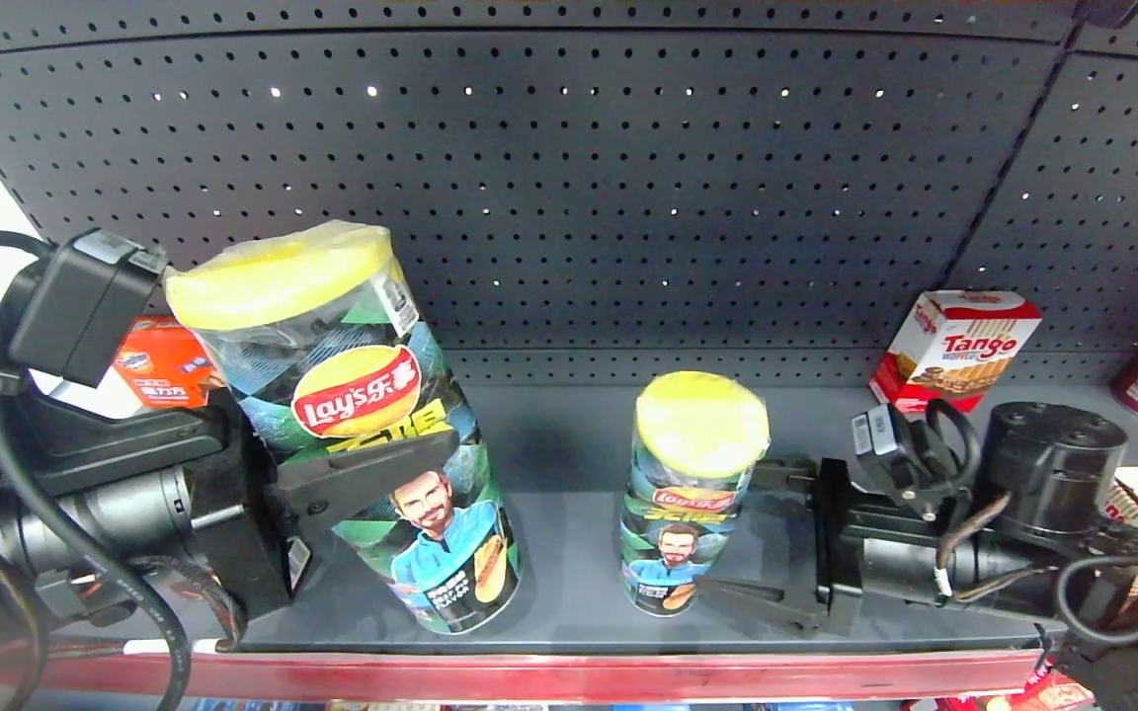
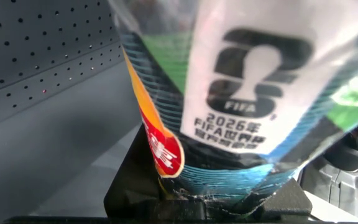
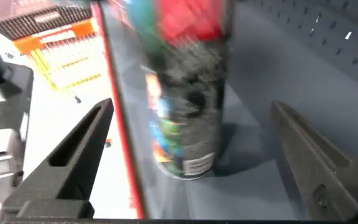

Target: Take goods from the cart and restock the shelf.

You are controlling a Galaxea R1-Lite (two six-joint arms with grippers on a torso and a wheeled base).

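Dark pegboard back panel (image 1: 628, 197) above a grey shelf (image 1: 569, 444) with a red front edge (image 1: 529, 676).

Held chip can (image 1: 352, 415): biggest item, yellow lid, at the left front of the shelf. The left gripper (image 1: 362, 464) has its fingers clamped on the can's mid-body, probably to keep it steady during placement. The can leans slightly. Cannot tell whether its base rests on the shelf.

Standing chip can (image 1: 692, 494): same print, upright on the shelf at centre, apart from the held can. It looks already stocked.

Right gripper (image 1: 742, 538): fingers spread wide either side of the standing can, with no visible contact. Judged to be a release stance.

Wafer box (image 1: 954, 351): at the back right, against the panel. Orange box (image 1: 159, 365): behind the left arm.

Judgement: the held can goes beside its twin. Tipping is a risk if it is let go while leaning.
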